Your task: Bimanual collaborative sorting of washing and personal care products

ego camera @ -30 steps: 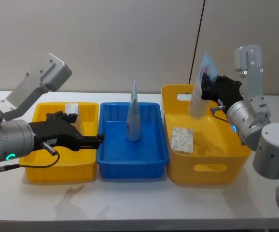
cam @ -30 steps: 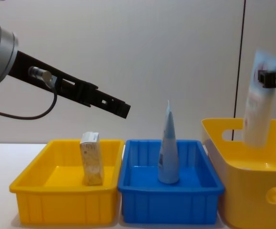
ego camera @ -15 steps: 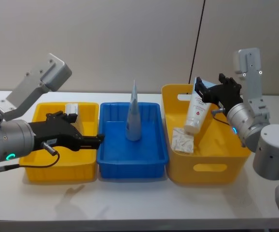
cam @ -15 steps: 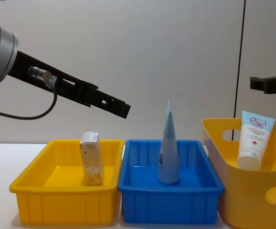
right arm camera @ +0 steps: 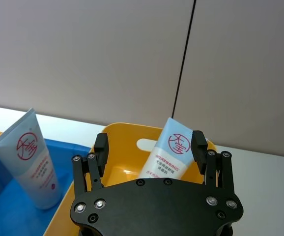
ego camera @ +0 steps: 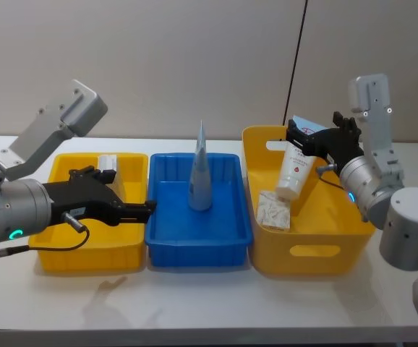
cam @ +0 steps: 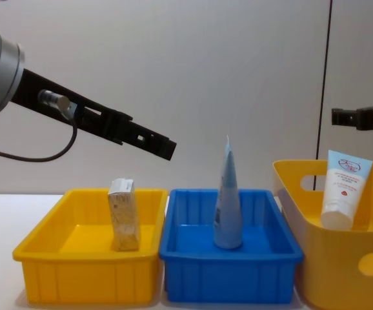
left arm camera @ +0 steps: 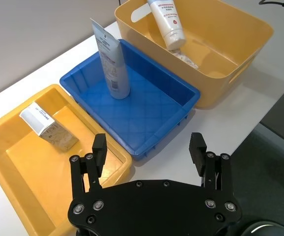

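Observation:
One pale-blue squeeze tube (ego camera: 200,172) stands upright in the blue bin (ego camera: 194,249). A second tube (ego camera: 294,165) leans cap-down against the back wall of the yellow basket (ego camera: 310,253), beside a white-grey patterned carton (ego camera: 273,210) lying flat on its floor. A beige carton (cam: 124,214) stands in the left yellow bin (ego camera: 57,253). My right gripper (ego camera: 294,135) hovers open just above the leaning tube (right arm camera: 169,155), holding nothing. Open as well, my left gripper (ego camera: 150,210) hangs over the seam between the left yellow bin and the blue bin, empty (left arm camera: 148,147).
The three containers sit side by side on a white table (ego camera: 209,307), with bare tabletop in front of them. A grey wall with a thin black cable (ego camera: 299,43) rises right behind.
The right gripper let go of the tube, which dropped into the yellow basket and came to lean on its back wall. That gripper then shifted slightly left. The left arm stayed still.

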`<state>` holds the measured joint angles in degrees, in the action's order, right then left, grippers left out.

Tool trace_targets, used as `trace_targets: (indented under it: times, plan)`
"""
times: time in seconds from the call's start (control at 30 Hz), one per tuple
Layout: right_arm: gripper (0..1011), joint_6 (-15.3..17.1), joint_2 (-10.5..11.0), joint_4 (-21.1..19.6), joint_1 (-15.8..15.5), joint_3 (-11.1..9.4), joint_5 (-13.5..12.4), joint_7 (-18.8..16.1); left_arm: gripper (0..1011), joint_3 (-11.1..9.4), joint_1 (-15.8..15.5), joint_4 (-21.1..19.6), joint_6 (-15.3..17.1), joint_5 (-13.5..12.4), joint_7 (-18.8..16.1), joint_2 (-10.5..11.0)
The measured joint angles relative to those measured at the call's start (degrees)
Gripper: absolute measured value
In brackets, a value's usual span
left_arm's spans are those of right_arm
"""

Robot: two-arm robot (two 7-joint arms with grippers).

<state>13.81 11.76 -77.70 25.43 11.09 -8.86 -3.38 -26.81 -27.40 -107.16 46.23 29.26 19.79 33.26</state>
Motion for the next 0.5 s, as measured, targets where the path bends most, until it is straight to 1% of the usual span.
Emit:
trace_targets:
  times: [0.33, 0.37, 0.47, 0.5]
  plan:
    - [1003, -0.7, 1.2, -1.1, -1.7, 0.0, -1.8, -4.7, 1001, 0.0, 0.0, 0.0, 0.0, 0.0, 0.0, 0.0]
    - [1003, -0.8, 1.5, -1.4, -2.1, 0.0, -2.2, -5.8, 1001, 0.0, 0.0, 0.0, 0.0, 0.0, 0.0, 0.0]
    - [1003, -1.0, 2.0, -1.9, -2.6, 0.0, -3.0, -7.3, 1001, 0.0, 0.0, 0.0, 0.0, 0.0, 0.0, 0.0]
    - [1003, -1.0, 2.3, -2.1, -3.0, 0.0, -3.4, -8.3, 1001, 0.0, 0.0, 0.0, 0.0, 0.0, 0.0, 0.0]
